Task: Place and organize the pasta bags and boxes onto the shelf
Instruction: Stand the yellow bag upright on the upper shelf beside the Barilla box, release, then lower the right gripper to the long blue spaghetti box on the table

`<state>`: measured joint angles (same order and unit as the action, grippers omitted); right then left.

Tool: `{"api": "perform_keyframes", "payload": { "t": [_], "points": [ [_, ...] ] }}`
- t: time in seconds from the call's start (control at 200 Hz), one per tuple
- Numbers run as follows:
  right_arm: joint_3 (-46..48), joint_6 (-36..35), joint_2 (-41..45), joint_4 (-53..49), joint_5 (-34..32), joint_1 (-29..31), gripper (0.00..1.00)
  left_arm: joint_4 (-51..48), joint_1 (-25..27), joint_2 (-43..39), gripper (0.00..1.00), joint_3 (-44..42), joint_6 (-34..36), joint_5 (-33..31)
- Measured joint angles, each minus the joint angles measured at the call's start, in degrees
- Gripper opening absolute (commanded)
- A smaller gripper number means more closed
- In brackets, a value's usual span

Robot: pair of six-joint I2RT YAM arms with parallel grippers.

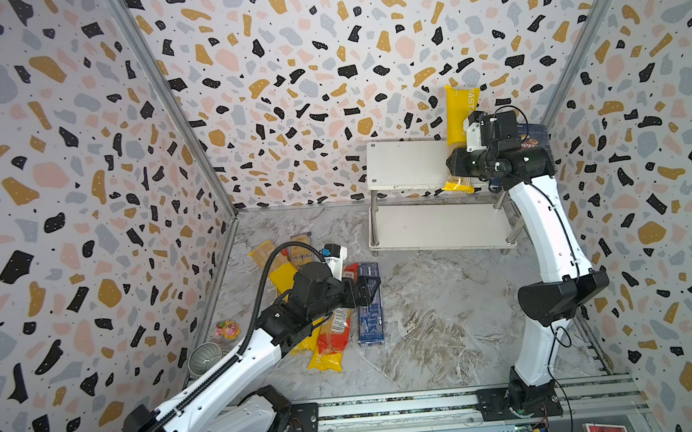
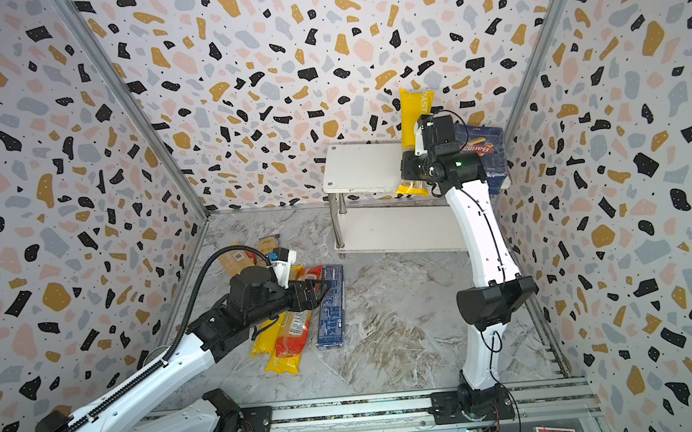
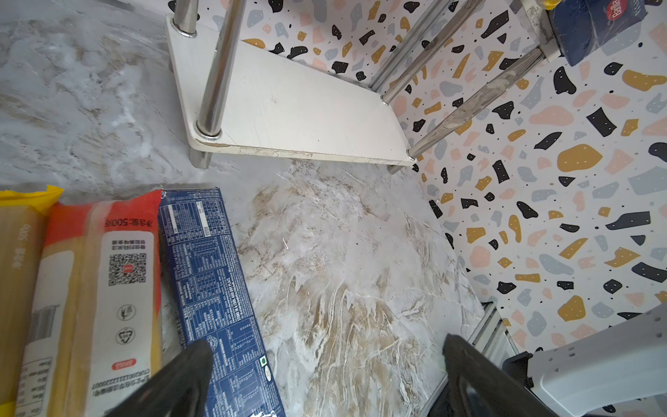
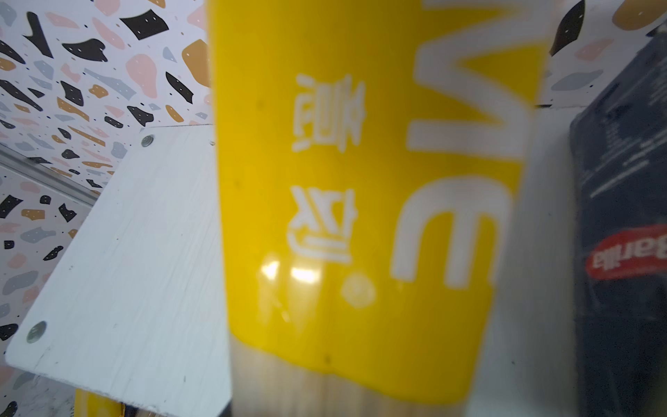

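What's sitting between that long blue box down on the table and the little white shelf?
Nothing. The marble tabletop between the long blue box and the shelf is bare; the left wrist view shows it best.

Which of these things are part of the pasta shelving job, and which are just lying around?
Job: shelf, Barilla box, long blue box, held yellow spaghetti bag, loose spaghetti bags.
Lying about: ribbed cup, small pink-and-yellow toy.

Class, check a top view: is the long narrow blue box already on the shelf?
No, the long narrow blue box lies on the marble table beside a red-ended bag, apart from the shelf.
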<state>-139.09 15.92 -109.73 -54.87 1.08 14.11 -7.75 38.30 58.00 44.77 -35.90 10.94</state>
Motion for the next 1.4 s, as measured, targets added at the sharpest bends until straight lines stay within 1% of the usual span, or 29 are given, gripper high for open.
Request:
{"api": "perform_keyframes", "payload": {
  "t": [0.055, 0.14, 0.265, 0.375, 0.411, 0.506, 0.616, 0.826, 0.981, 1.061, 1.156, 1.252, 1.297, 1.397],
  "points": [
    [0.3, 0.0, 0.2, 0.0, -0.4, 0.0, 0.25, 0.1, 0.0, 0.2, 0.99, 0.0, -0.1, 0.2],
    [0.3, -0.1, 0.3, 0.0, -1.0, -0.1, 0.30, 0.2, 0.0, 0.5, 1.00, 0.0, -0.2, 0.3],
    [0.4, -0.2, 0.3, 0.0, -2.2, -0.3, 0.33, 0.2, 0.0, 0.9, 1.00, 0.0, -0.3, 0.6],
    [1.2, -0.3, 0.7, 0.1, -3.1, -0.4, 0.47, 0.2, 0.0, 0.9, 1.00, 0.0, -0.3, 0.6],
    [1.5, -0.6, 0.9, 0.2, -3.6, -0.4, 0.49, 0.2, 0.0, 0.9, 0.99, 0.0, -0.3, 0.6],
    [2.5, -0.9, 0.9, 0.5, -4.9, -0.7, 0.62, 0.3, 0.0, 0.9, 1.00, 0.0, -0.3, 0.7],
    [3.5, -1.1, 1.0, 2.4, -6.7, -1.0, 0.68, 0.3, 0.0, 0.9, 1.00, 0.0, -0.3, 0.7],
    [4.8, -1.3, 2.9, 6.0, -7.1, -1.0, 0.70, 0.2, 0.0, 0.9, 1.00, 0.0, -0.3, 0.6],
    [6.3, -2.2, 5.3, 8.2, -7.6, 0.2, 0.70, 0.0, 0.0, 0.7, 0.99, 0.0, -0.3, 0.6],
    [9.0, -2.9, 8.3, 10.1, -8.4, 1.9, 0.70, -0.4, 0.0, 0.1, 0.99, 0.0, -0.2, 0.5],
    [14.3, -3.7, 13.6, 13.1, -9.3, 5.4, 0.72, -1.7, 0.0, -1.6, 1.00, 0.0, 0.2, -0.6],
    [21.3, -4.2, 20.6, 16.6, -10.2, 10.3, 0.76, -3.4, 0.0, -4.0, 1.00, 0.0, 0.7, -2.3],
    [25.6, -4.2, 24.7, 18.6, -11.0, 13.2, 0.79, -4.5, 0.0, -5.3, 0.99, 0.0, 0.9, -3.0],
    [35.7, -4.2, 33.3, 22.1, -13.0, 19.9, 0.81, -7.1, 0.0, -8.5, 1.00, 0.0, 1.1, -4.9]
  ]
}}
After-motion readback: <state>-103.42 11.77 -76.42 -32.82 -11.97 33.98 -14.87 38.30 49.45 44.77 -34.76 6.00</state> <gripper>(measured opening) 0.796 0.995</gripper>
